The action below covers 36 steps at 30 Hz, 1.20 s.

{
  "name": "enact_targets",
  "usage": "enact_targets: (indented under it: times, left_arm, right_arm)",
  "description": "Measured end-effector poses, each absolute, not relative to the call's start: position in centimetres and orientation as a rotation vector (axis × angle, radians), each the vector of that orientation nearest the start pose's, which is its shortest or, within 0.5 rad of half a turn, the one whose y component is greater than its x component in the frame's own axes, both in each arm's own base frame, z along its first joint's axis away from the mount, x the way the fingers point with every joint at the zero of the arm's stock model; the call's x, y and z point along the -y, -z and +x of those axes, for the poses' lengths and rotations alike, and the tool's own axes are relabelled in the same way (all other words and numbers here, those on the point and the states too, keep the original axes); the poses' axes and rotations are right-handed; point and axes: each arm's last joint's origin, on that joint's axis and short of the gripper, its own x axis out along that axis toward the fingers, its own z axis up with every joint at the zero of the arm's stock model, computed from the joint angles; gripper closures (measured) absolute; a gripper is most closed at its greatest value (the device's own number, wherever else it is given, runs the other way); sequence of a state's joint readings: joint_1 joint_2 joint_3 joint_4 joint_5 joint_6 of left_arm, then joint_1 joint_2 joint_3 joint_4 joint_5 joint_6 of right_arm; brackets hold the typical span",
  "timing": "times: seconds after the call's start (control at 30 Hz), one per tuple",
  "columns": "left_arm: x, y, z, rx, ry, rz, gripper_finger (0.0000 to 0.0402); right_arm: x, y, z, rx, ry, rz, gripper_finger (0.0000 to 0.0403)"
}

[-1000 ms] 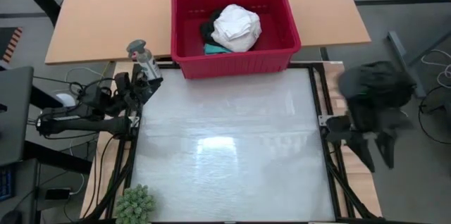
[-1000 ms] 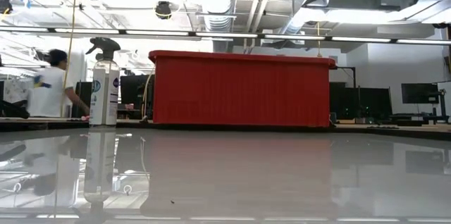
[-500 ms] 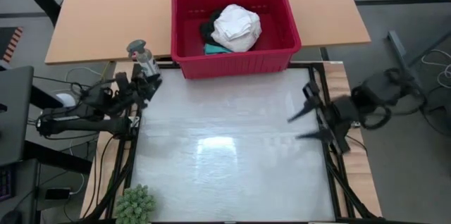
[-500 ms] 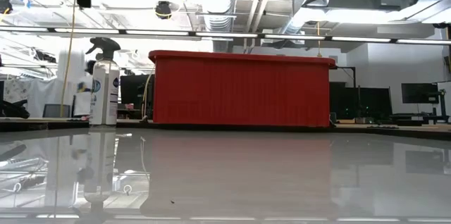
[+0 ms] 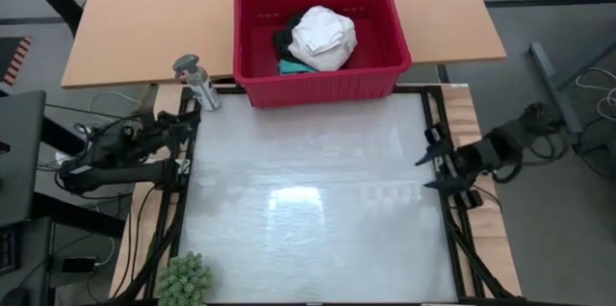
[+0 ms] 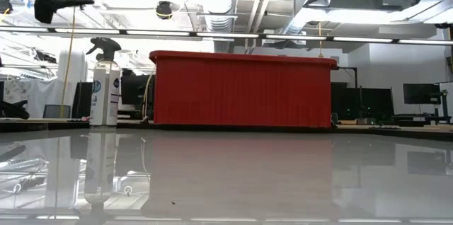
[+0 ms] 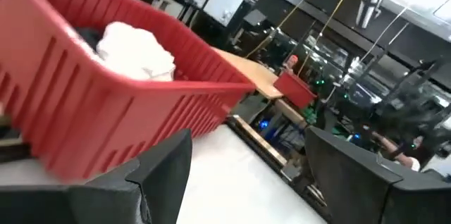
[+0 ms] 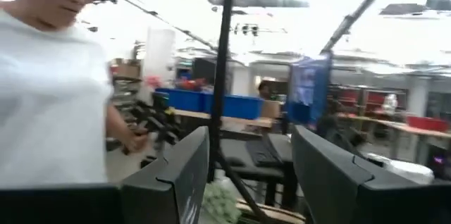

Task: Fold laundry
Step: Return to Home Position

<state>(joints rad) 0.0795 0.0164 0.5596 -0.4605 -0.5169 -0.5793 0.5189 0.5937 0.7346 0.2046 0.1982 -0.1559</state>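
The basket (image 5: 322, 85) is showing solid red, its walls ribbed in vertical lines. Inside it the white garment (image 5: 322, 37), the black garment (image 5: 285, 37) and the teal garment (image 5: 294, 68) are showing plain, unpatterned colour. The surface (image 5: 308, 234) is gleaming pale grey-white, the desk (image 5: 144, 17) is showing tan, and the plant (image 5: 184, 279) is showing green.

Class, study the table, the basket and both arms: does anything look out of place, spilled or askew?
Nothing stands out. The laundry lies inside the red basket, the spray bottle stands upright beside it, and the left gripper and right gripper hang empty, fingers open, at the sides of the table.
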Motion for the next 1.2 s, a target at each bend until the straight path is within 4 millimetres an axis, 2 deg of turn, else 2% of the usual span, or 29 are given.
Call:
enact_targets:
  times: [0.2,0.33,0.43,0.6,0.67,0.77,0.9,1.2]
  left_arm:
    - [-1.6,-27.9,3.0,0.183,-0.564,-0.608,0.0136]
    - [-1.8,-26.5,3.1,0.072,-0.645,-0.580,0.0136]
    - [-1.9,-25.9,3.2,0.074,-0.720,-0.551,0.0136]
    - [-2.2,-23.4,5.3,0.092,-0.748,-0.522,0.0136]
    - [-2.1,-21.9,6.6,0.091,-0.679,-0.510,0.0136]
    - [-2.0,-20.6,8.0,0.170,-0.562,-0.476,0.0136]
    - [-2.0,-17.9,9.0,0.159,-0.526,-0.459,0.0136]
    - [-1.5,-17.4,9.4,0.103,-0.464,-0.348,0.0136]
  right_arm:
    - [-4.8,-31.8,10.0,0.447,-0.255,0.013,0.0180]
    - [-4.2,-28.7,8.9,0.501,-0.262,0.022,0.0180]
    - [-4.1,-25.8,8.7,0.492,-0.269,0.001,0.0180]
    - [-4.2,-21.5,8.7,0.516,-0.285,-0.028,0.0180]
    - [-4.3,-21.2,8.8,0.477,-0.299,-0.067,0.0180]
    - [-4.4,-20.9,9.0,0.449,-0.309,-0.107,0.0180]
    - [-4.7,-19.9,9.4,0.340,-0.323,-0.155,0.0180]
    - [-4.8,-18.8,9.7,0.236,-0.337,-0.189,0.0180]
